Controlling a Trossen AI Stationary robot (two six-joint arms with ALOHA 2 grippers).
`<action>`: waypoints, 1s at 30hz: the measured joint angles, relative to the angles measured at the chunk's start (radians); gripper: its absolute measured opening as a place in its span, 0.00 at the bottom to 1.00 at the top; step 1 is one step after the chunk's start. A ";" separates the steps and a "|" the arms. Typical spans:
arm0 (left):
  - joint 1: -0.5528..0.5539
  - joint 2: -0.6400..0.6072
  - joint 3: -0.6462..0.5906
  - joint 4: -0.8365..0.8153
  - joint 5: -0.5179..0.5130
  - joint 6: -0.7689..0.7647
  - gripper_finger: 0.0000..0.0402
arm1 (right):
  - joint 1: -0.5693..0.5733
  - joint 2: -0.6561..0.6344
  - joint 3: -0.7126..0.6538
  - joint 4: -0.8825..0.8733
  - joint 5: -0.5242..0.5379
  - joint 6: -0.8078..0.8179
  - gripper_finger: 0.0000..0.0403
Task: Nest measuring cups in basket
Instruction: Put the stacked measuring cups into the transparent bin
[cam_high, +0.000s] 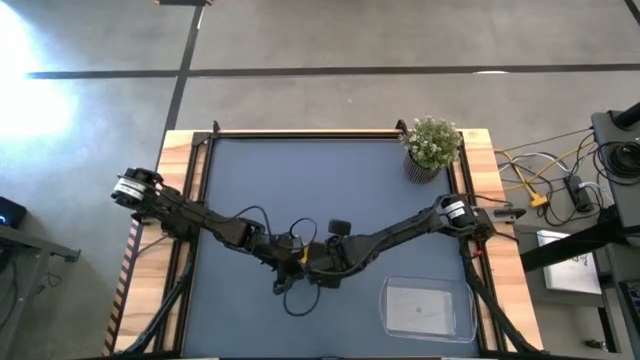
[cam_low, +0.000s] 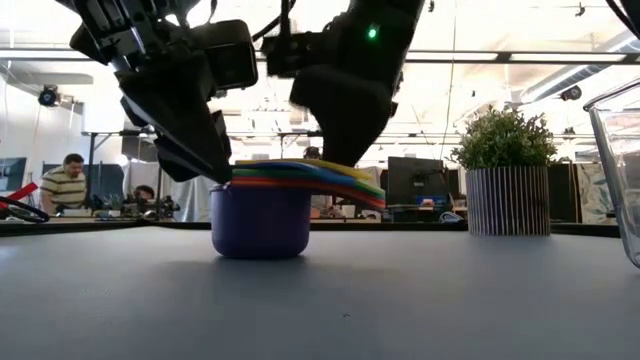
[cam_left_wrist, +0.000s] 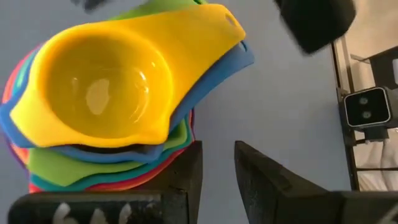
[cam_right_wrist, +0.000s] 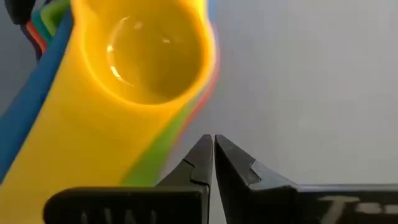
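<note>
The nested stack of measuring cups (cam_low: 262, 215), purple at the bottom and yellow on top, is parked mid-worktop (cam_high: 300, 170), not yet in the clear basket (cam_high: 428, 308), which is set well off toward the right arm's side near the front edge. Handles are fanned out toward the right end effector (cam_right_wrist: 214, 152), which is pinched fully shut and empty just beside them. The left end effector (cam_left_wrist: 217, 168) is seen narrowly parted, holding nothing, right next to the stack's rims. Both are about equally close.
</note>
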 joint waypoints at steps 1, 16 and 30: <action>0.000 -0.005 0.000 -0.005 0.000 0.000 0.19 | 0.000 -0.011 0.000 -0.011 0.000 0.000 0.02; -0.034 -0.140 -0.001 -0.072 -0.098 0.061 0.19 | 0.106 -0.179 -0.062 0.049 0.019 0.080 0.07; -0.125 -0.379 -0.103 -0.044 -0.560 0.158 0.19 | 0.111 -0.179 -0.129 0.158 0.001 0.209 0.56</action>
